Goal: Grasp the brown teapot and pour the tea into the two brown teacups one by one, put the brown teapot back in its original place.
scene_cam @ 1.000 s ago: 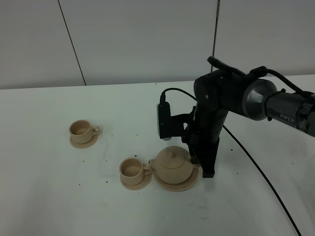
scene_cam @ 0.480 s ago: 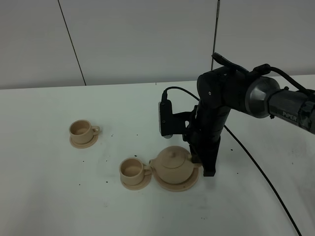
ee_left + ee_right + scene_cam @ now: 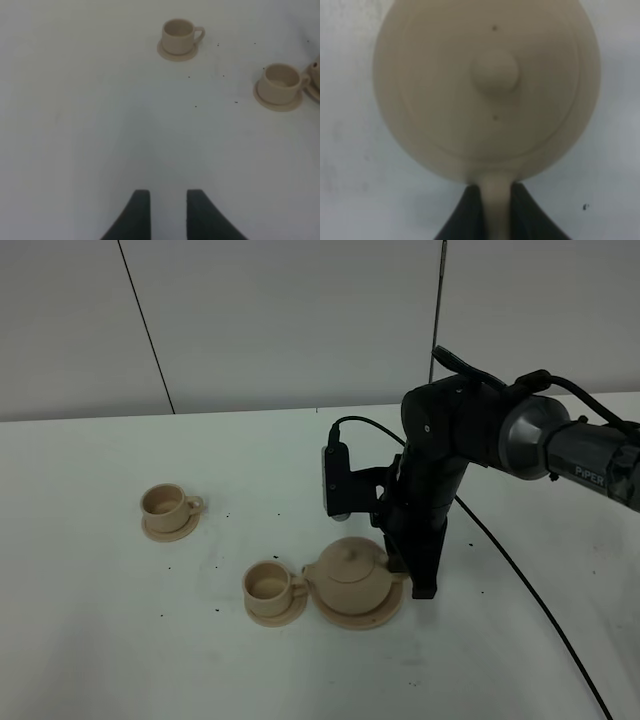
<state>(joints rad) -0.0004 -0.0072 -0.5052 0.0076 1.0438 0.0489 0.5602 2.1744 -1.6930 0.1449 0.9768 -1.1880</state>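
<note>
The brown teapot (image 3: 348,570) stands upright on its wide saucer, the original place (image 3: 362,619), with its spout toward the near teacup (image 3: 268,585). The far teacup (image 3: 163,502) stands on its saucer at the left. My right gripper (image 3: 407,578) points down at the teapot's right side. In the right wrist view my right gripper (image 3: 497,210) is shut on the loop handle (image 3: 497,200) of the teapot (image 3: 485,85). My left gripper (image 3: 168,212) is empty over bare table with a narrow gap between its fingers. Both teacups (image 3: 179,34) (image 3: 280,80) lie far ahead of it. It is out of the exterior view.
A black cable (image 3: 520,580) runs across the white table (image 3: 120,640) behind and to the right of the right arm. Small dark specks (image 3: 216,562) dot the table near the cups. A wall (image 3: 280,320) rises at the table's far edge.
The right arm's upper part has shifted slightly to the right. The teapot and both cups stay where they were.
</note>
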